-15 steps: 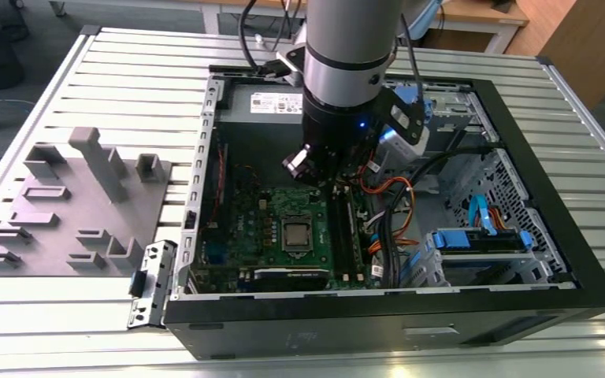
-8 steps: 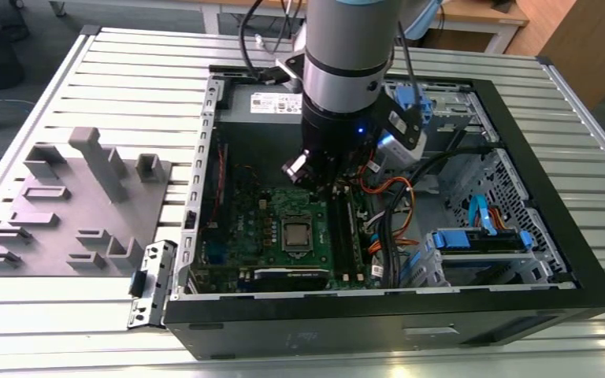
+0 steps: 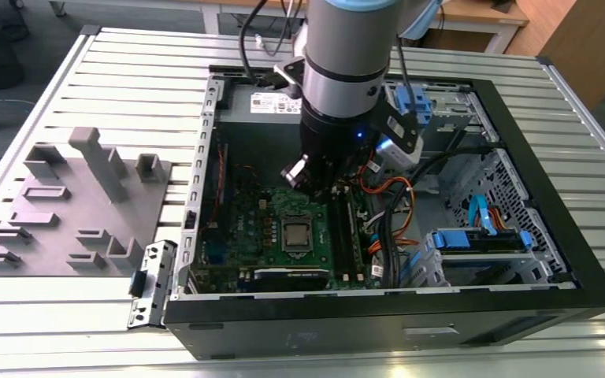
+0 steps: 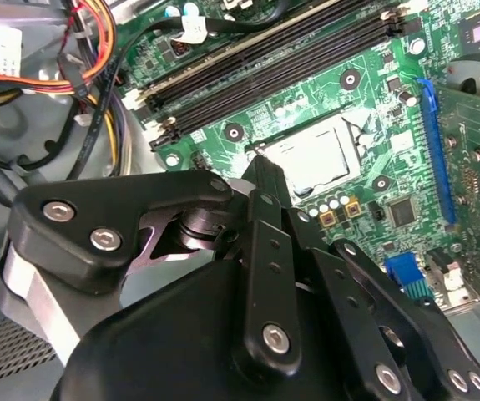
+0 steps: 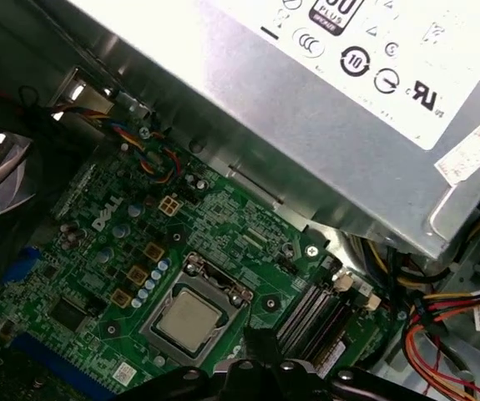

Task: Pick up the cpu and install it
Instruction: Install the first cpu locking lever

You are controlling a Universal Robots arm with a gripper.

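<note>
Cpu (image 5: 188,321) seated in green board (image 5: 106,242) socket | claw (image 4: 260,180) above (grip state: shut, holding nothing)

**Metal, plastic and circuit board finishes inside an open computer case**

The cpu (image 5: 188,321) has a pale, matt silvery metal top, set in a shinier steel frame (image 5: 191,282). The circuit board (image 5: 123,251) is glossy green. The gripper (image 4: 260,180) is matt black, with bright metal screws. The power supply (image 5: 323,125) is dull grey sheet metal. The desk (image 3: 124,71) is ribbed, brushed aluminium.
</note>
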